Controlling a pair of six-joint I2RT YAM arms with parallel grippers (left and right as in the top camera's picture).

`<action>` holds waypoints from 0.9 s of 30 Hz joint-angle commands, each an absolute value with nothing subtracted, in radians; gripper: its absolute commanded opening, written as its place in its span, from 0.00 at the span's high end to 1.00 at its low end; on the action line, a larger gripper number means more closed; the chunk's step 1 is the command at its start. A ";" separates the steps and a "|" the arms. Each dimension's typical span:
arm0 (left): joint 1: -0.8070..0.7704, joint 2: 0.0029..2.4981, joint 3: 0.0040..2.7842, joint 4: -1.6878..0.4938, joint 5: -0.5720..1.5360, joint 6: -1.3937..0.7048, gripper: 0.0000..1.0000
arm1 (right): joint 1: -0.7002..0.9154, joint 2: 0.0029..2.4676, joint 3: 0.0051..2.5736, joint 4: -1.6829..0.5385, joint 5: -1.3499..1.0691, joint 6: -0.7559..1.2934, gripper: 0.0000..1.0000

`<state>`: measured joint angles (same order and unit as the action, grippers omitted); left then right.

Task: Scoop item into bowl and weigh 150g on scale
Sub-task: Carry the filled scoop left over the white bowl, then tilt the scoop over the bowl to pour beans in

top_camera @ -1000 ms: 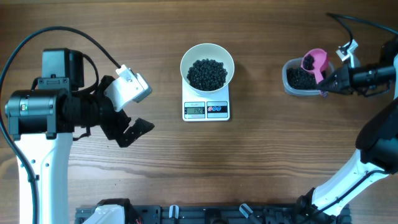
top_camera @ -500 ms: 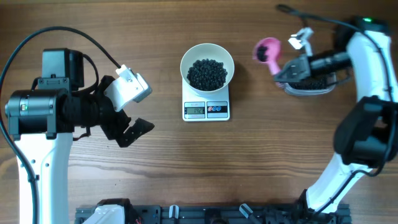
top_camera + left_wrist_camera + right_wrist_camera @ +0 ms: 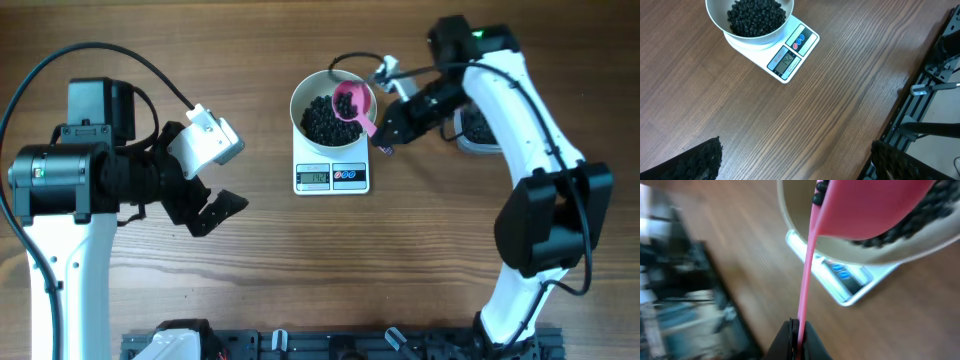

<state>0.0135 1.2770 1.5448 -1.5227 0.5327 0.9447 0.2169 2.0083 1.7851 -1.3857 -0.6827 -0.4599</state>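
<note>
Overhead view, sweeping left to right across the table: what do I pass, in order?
Left hand → bowl → right hand → tub. The scale and scoop overlap the bowl, so they are left out.

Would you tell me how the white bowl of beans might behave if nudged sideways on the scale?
Probably slides rather than tips: the bowl is wide and its beans sit low. It overhangs the small scale, so a hard push might carry it off the edge.
</note>
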 commanded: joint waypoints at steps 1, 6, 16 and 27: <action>0.019 1.267 1.559 -1.524 0.540 0.954 0.00 | 0.278 1.956 1.807 -1.331 -0.424 -0.390 0.96; 0.019 1.267 1.559 -1.524 0.540 0.954 0.00 | 0.339 1.946 1.807 -1.307 -0.225 -0.389 0.96; 0.019 1.267 1.559 -1.524 0.540 0.954 0.00 | 0.377 1.887 1.808 -1.225 -0.188 -0.329 0.96; 0.019 1.267 1.559 -1.524 0.540 0.954 0.00 | 0.381 1.872 1.808 -1.217 -0.205 -0.284 0.96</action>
<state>0.0135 1.2770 1.5448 -1.5227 0.5327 0.9447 0.3744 1.9053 1.7870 -1.2217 -0.2123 -0.3080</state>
